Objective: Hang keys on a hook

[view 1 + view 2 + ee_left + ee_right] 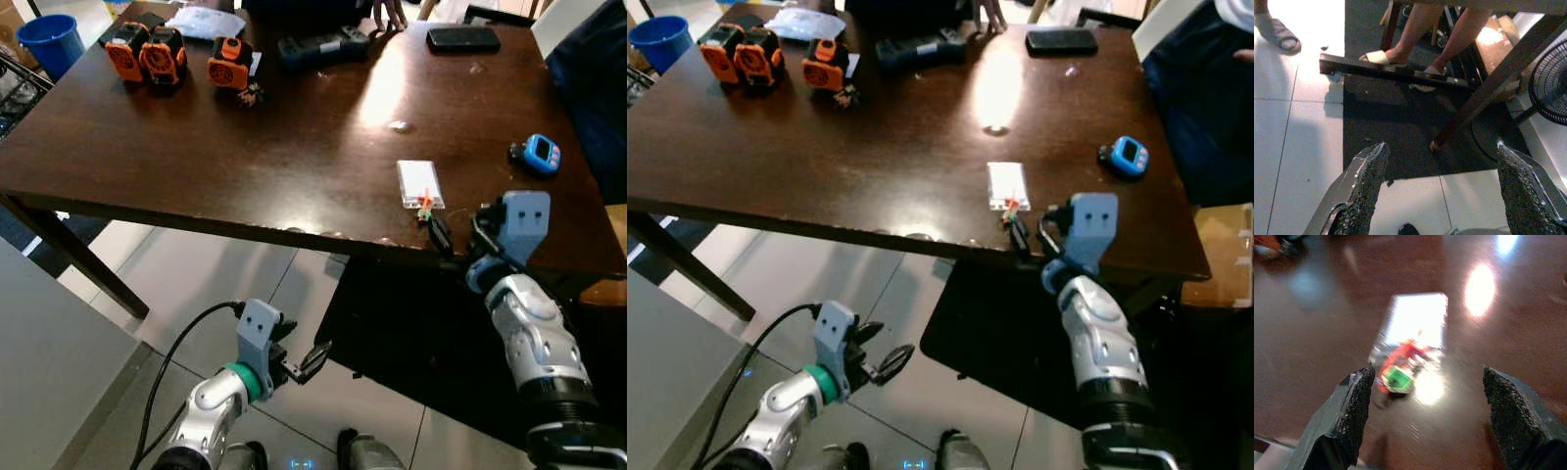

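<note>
The keys (425, 208), a small bunch with orange and green parts, lie on a white card (418, 181) near the front edge of the dark wooden table (245, 147). My right gripper (458, 231) is open at the table's edge, just short of the keys. In the right wrist view the keys (1399, 369) lie slightly ahead of the open right gripper (1429, 374), nearer to one finger. My left gripper (312, 360) hangs open low over the floor, below the table, with nothing between its fingers (1366, 176).
Several orange battery packs (147, 54) stand at the table's far left, with a black case (323, 46) and a phone (462, 38) at the back and a blue gadget (538, 154) to the right. Under the table are a person's legs (1415, 29), a fan (1550, 83) and a black mat (1400, 127).
</note>
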{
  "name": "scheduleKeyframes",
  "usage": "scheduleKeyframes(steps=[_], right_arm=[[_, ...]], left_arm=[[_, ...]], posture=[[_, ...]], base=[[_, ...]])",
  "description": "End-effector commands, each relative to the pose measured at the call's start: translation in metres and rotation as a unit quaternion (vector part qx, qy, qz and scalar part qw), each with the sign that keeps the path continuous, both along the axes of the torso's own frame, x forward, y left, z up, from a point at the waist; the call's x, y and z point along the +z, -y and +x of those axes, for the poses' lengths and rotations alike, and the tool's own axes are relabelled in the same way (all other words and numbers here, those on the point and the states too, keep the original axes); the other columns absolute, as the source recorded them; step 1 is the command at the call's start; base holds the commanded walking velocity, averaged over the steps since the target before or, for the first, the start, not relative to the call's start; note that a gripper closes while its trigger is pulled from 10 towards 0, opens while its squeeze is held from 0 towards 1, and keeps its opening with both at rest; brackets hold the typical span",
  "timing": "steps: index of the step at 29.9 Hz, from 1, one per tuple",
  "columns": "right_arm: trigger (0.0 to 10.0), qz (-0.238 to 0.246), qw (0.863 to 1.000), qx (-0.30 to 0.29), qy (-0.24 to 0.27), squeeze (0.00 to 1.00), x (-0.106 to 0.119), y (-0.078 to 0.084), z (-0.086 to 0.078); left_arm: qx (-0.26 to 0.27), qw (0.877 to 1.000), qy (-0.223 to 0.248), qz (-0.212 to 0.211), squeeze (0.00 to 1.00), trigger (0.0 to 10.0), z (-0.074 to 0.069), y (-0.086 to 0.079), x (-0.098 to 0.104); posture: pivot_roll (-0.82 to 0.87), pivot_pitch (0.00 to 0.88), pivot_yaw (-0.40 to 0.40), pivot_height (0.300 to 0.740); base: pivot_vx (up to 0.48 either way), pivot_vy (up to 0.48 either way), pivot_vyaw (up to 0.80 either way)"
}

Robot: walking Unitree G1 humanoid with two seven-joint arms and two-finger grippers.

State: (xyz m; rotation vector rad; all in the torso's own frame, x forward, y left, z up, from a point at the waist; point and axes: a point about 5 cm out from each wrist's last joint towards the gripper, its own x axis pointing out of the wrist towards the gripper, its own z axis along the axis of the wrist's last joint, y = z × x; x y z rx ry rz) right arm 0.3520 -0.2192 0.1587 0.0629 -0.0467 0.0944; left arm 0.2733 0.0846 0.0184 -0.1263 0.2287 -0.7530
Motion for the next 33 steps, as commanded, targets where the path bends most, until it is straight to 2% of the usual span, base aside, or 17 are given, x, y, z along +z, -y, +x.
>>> scheduleKeyframes(steps=[1, 4, 7, 13, 18, 24, 25, 27, 28, 29, 33], right_arm=[[10.0, -0.013, 1.0, 0.02, -0.012, 0.0, -0.006, -0.016, 0.004], [10.0, -0.022, 0.999, 0.034, -0.013, 0.0, -0.004, -0.03, 0.008], [10.0, -0.023, 0.999, 0.034, -0.013, 0.0, -0.003, -0.033, 0.01], [10.0, -0.029, 0.999, 0.014, -0.034, 0.0, -0.005, -0.033, 0.014], [10.0, -0.016, 0.997, -0.011, -0.076, 0.0, -0.014, -0.03, 0.016], [10.0, 0.006, 0.996, -0.029, -0.082, 0.0, -0.015, -0.024, 0.015], [3.9, 0.012, 0.995, -0.039, -0.086, 0.0, -0.016, -0.022, 0.015], [3.9, 0.013, 0.995, -0.043, -0.089, 0.0, -0.016, -0.021, 0.015], [2.7, 0.011, 0.994, -0.047, -0.093, 0.0, -0.017, -0.02, 0.015], [0.0, 0.009, 0.994, -0.052, -0.099, 0.0, -0.018, -0.02, 0.015], [0.0, 0.008, 0.992, -0.06, -0.11, 0.0, -0.021, -0.019, 0.015]], left_arm=[[-0.004, 1.0, -0.014, 0.006, 0.0, 10.0, -0.009, 0.0, -0.008], [-0.004, 1.0, -0.016, 0.003, 0.0, 10.0, -0.012, 0.0, -0.01], [-0.004, 1.0, -0.017, 0.001, 0.0, 10.0, -0.013, 0.001, -0.01], [-0.006, 1.0, -0.018, -0.001, 0.0, 10.0, -0.016, 0.0, -0.011], [-0.007, 1.0, -0.021, -0.002, 0.0, 10.0, -0.019, -0.002, -0.012], [-0.007, 1.0, -0.024, -0.001, 0.0, 10.0, -0.024, -0.005, -0.014], [-0.007, 1.0, -0.024, -0.001, 0.0, 10.0, -0.026, -0.006, -0.015], [-0.007, 1.0, -0.025, -0.001, 0.0, 10.0, -0.027, -0.006, -0.015], [-0.007, 1.0, -0.025, -0.001, 0.0, 10.0, -0.027, -0.006, -0.015], [-0.007, 1.0, -0.025, -0.002, 0.0, 10.0, -0.028, -0.007, -0.015], [-0.007, 1.0, -0.024, -0.002, 0.0, 10.0, -0.029, -0.008, -0.014]], posture=[[-0.11, 0.157, 0.079, 0.74], [-0.12, 0.166, 0.082, 0.74], [-0.12, 0.174, 0.083, 0.74], [-0.12, 0.189, 0.084, 0.74], [-0.12, 0.217, 0.086, 0.74], [-0.12, 0.235, 0.091, 0.74], [-0.12, 0.244, 0.092, 0.74], [-0.12, 0.244, 0.092, 0.74], [-0.12, 0.245, 0.093, 0.74], [-0.12, 0.252, 0.093, 0.74], [-0.11, 0.256, 0.094, 0.74]], base=[[0.0, 0.0, 0.0], [0.0, 0.0, 0.0], [0.0, 0.0, 0.0], [0.0, 0.0, 0.0], [0.0, 0.0, 0.0], [0.0, 0.0, 0.0], [0.0, 0.0, 0.0], [0.0, 0.0, 0.0], [0.0, 0.0, 0.0], [0.0, 0.0, 0.0], [0.0, 0.0, 0.0]])
